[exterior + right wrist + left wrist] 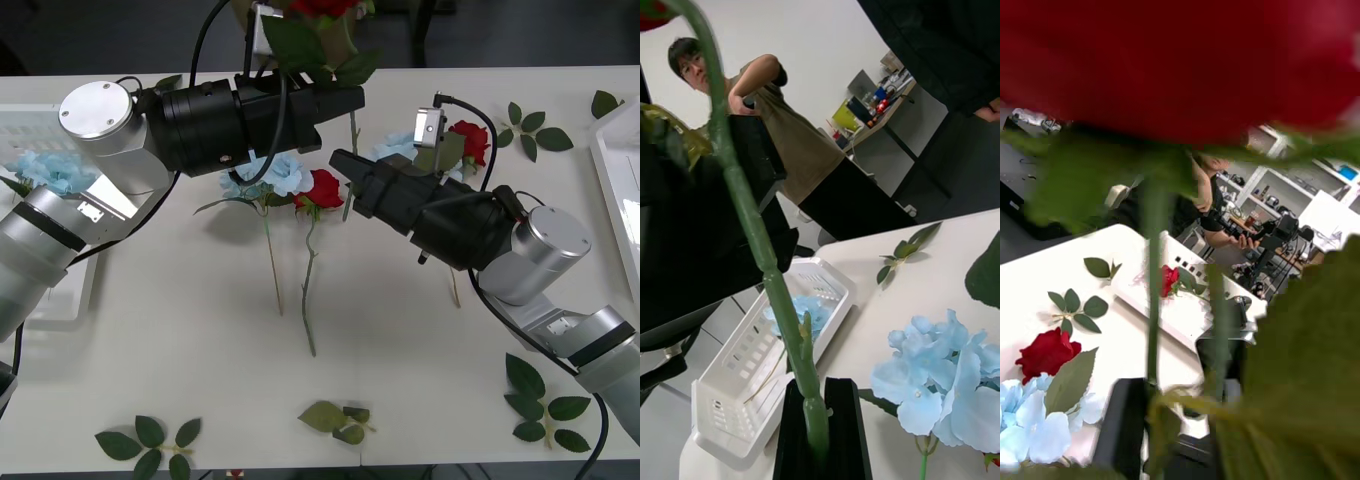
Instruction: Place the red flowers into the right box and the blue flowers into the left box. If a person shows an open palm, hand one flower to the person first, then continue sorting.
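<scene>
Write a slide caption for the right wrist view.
Right gripper shut on a red flower stem, beyond it the left box holding a blue flower.

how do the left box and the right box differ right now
The left box has slotted walls; so does the right box. The left box sits at the table's left edge, the right box at its right edge. The left box holds a blue flower; the right box holds a red rose, seen in the left wrist view. Both are white and rectangular.
</scene>
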Motion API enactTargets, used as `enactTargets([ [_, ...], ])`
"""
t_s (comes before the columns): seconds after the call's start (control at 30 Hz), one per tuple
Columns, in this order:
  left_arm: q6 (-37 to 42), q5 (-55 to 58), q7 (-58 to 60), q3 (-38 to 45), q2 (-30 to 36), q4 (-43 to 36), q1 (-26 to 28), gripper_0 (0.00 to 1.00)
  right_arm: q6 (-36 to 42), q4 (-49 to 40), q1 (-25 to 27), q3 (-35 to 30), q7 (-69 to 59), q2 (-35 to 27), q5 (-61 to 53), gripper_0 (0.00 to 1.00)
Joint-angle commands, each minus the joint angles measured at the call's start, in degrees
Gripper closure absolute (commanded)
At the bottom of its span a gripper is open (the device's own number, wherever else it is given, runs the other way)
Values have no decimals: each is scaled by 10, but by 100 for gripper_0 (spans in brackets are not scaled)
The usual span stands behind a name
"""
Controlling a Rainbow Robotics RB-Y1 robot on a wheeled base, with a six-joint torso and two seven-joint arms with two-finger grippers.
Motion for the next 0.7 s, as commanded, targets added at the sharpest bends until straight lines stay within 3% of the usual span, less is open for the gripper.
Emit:
enactTargets([
  [0.03,-7,18,-23,-3,14,-12,11,0,-6,-22,-20,2,-8,12,1,100],
  [0.2,-7,21,-23,-3,15,-12,11,0,-15,-20,-18,-7,-8,-17,-5,100],
  [0.4,-8,23,-23,-3,14,-12,13,0,36,11,-23,-56,-57,-110,37,100],
  [0.7,-8,38,-23,-3,14,-12,18,0,294,135,-59,-269,-338,-134,291,100],
])
